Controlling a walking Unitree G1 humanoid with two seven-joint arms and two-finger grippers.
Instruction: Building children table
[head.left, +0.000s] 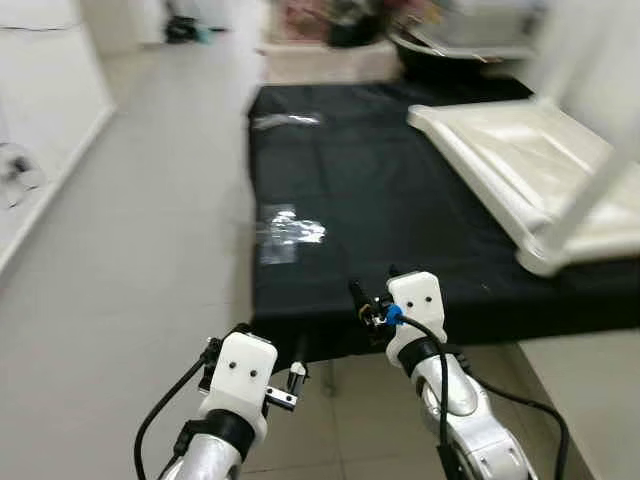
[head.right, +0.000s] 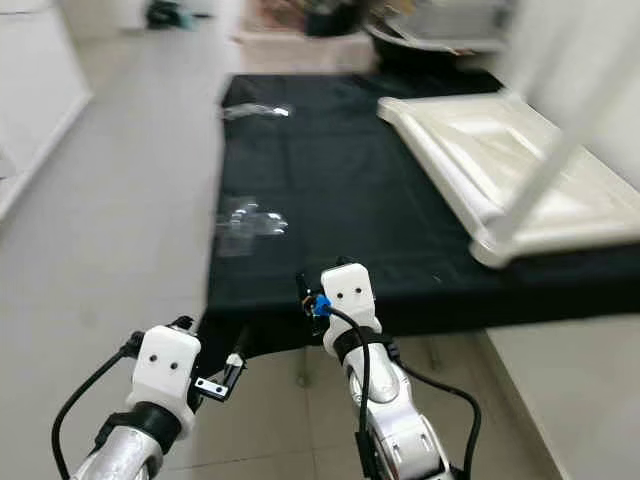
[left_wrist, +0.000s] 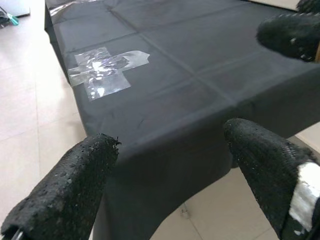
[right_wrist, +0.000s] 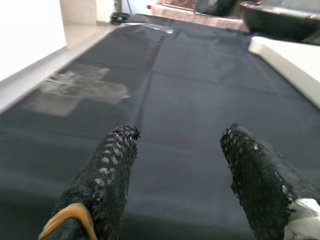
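I am showing two shiny silver arms with white boxy wrists, black cables, a small blue bit, and bumpy black fingers (left_wrist: 70, 190) with yellow and white marks.

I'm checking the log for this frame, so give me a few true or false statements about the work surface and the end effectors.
1. A black cloth covers the surface. True.
2. The white tabletop lies on the robot's left. False: it lies on the right side of the cloth.
3. Clear tape is stuck on the cloth. True.
4. The right end effector holds a screw. False: it is open and empty.
5. The left end effector is open. True.
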